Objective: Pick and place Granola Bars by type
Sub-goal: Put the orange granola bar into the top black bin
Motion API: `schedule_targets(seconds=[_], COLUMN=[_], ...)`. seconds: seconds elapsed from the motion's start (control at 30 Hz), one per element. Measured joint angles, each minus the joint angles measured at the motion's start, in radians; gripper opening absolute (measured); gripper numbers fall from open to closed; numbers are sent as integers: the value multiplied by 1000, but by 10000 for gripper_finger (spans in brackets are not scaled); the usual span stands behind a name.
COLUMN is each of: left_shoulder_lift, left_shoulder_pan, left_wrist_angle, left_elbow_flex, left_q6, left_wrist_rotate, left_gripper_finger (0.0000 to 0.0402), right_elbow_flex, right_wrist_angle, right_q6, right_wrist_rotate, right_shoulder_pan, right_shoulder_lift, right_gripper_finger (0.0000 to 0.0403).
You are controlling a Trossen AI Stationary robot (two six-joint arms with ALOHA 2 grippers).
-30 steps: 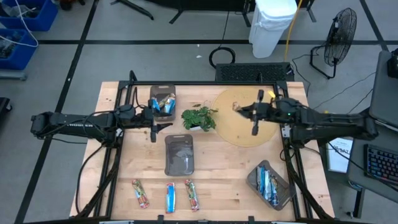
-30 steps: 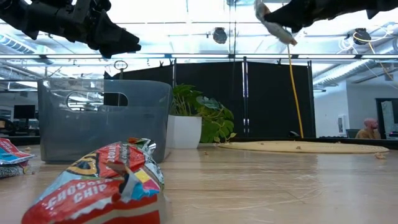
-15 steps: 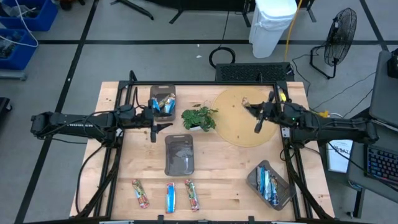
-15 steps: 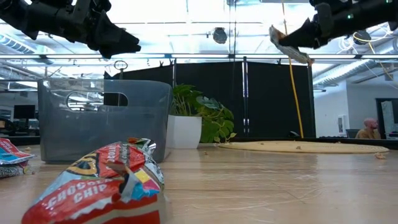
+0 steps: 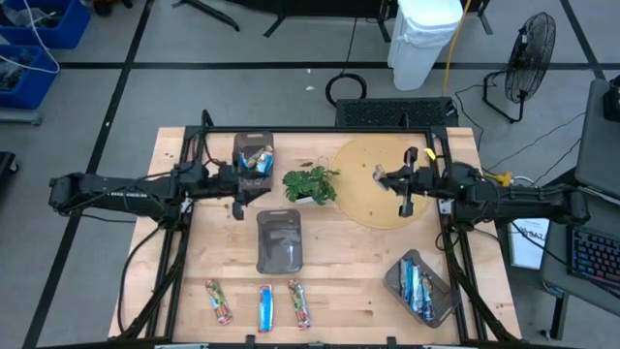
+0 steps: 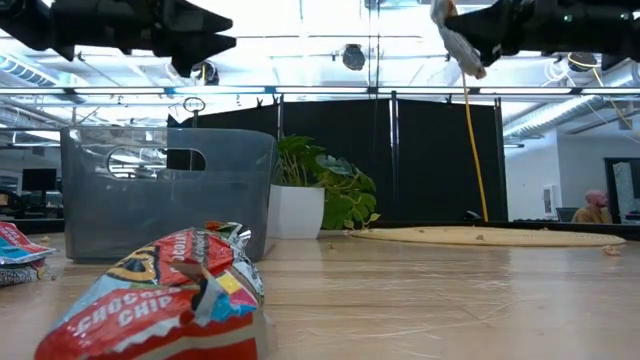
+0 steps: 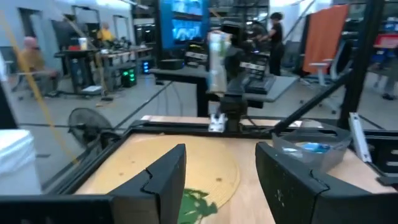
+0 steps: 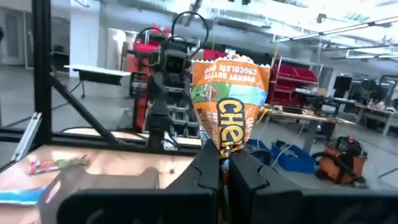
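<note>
The wooden table (image 5: 349,262) carries a small leafy plant (image 5: 310,183) in a white pot (image 6: 295,212) near its far middle. Just right of the plant lies a round tan board (image 5: 373,199). Left of the plant sits a grey tray (image 5: 254,152); another tray (image 5: 279,240) lies nearer than the plant, and a third (image 5: 436,302) at the near right corner. Beyond the table, well past the plant, stand a white bin (image 5: 423,39) and a floor fan (image 5: 528,60).

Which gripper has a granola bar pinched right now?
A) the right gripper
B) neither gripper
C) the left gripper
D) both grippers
A: the right gripper is shut on the orange-and-green granola bar above the round wooden board, while the left gripper is open and holds nothing.
</note>
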Motion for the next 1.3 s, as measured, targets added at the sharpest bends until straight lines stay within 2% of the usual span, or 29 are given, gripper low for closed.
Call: schedule_targets(seconds=[0.17, 0.33, 0.47, 0.6, 0.7, 1.07, 1.3], left_shoulder_lift=[169, 325, 412, 500, 561, 679, 777], left_shoulder_pan=[0, 13, 42, 51, 51, 41, 26], left_wrist_angle=[178, 338, 283, 268, 267, 319, 322], left_elbow_flex=[0, 64, 175, 277, 340, 450, 554], left_q6=[67, 99, 99, 115, 142, 131, 98], left_wrist_rotate=[54, -13, -55, -23, 3, 168, 177], left_gripper_finger=[198, 198, 199, 209, 213, 195, 195], right_elbow_flex=[26, 67, 78, 78, 78, 78, 78], right_wrist_angle=[-7, -6, 47, 131, 173, 251, 252], right_q6=[0, 8, 19, 27, 22, 19, 12], right_wrist_rotate=[0, -3, -26, -81, -80, -80, -80], right_shoulder_pan=[-6, -4, -4, -3, 3, 4, 23], right_shoulder_lift=[74, 169, 236, 298, 329, 358, 374], right_gripper_finger=[2, 2, 2, 2, 2, 2, 2])
